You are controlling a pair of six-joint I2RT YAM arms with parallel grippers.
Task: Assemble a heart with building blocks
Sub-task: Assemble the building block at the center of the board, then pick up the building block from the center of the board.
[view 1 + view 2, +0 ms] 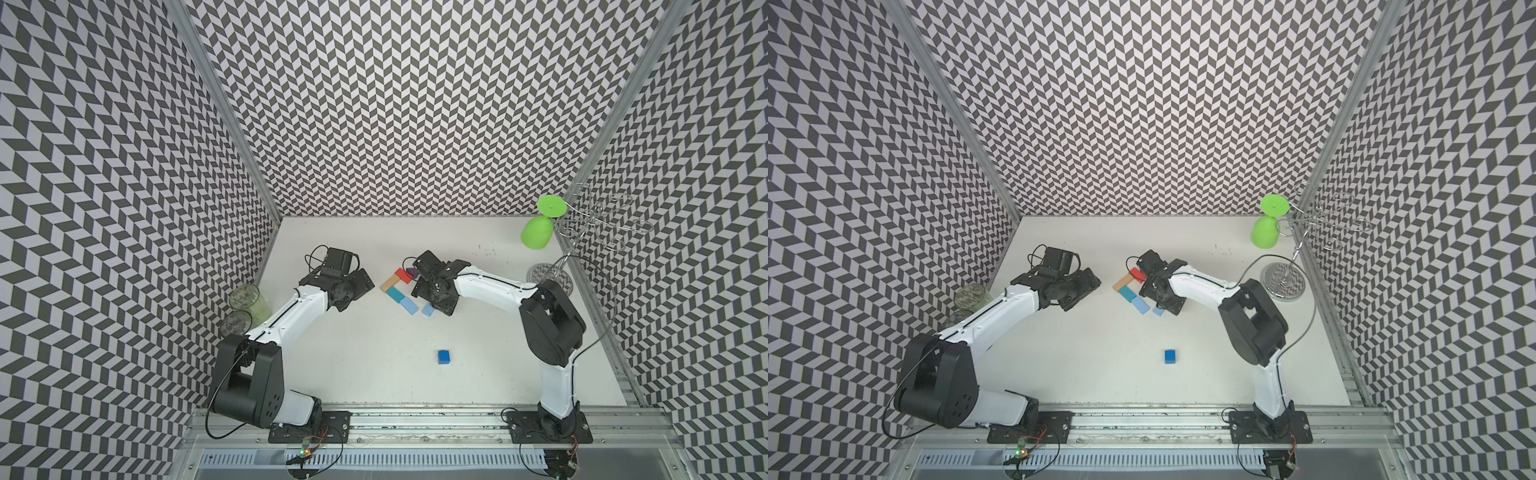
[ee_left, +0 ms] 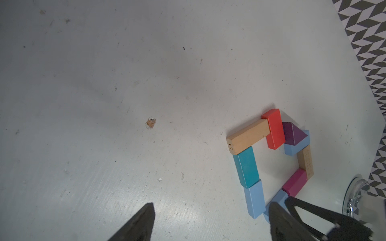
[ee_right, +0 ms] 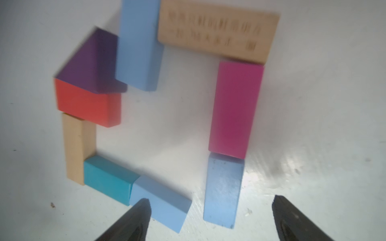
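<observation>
Right end effector (image 3: 210, 199) spread wide above the heart (image 3: 236, 108) — blue cube (image 1: 444, 356) apart.

Both top views are bright, evenly lit and sharp, with only soft, faint shadows on the table (image 1: 374, 353). In the right wrist view the building blocks (image 3: 236, 108) are blurred, and white glare lies on the table near them.

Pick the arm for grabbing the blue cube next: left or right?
Right. The right gripper is open above the heart's unclosed tip and nearer the cube; the left gripper sits off to the side.
</observation>
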